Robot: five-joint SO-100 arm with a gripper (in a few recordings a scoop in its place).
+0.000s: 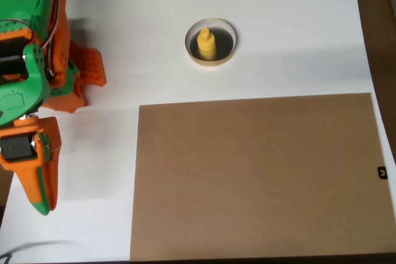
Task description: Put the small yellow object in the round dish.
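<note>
The small yellow object [206, 43] stands upright inside the round dish [193, 52], a shallow dish with a cream rim and dark inside, at the upper middle of the white table. My green and orange arm is folded at the left edge of the overhead view. Its gripper [41, 201] points toward the bottom of the picture, far to the lower left of the dish. The orange and green fingers lie together with no gap and hold nothing.
A large brown board [260, 174] covers the lower right of the table [291, 23]. Orange perforated parts [90, 69] of the arm jut out at the left. A small black clip [382, 172] sits at the board's right edge.
</note>
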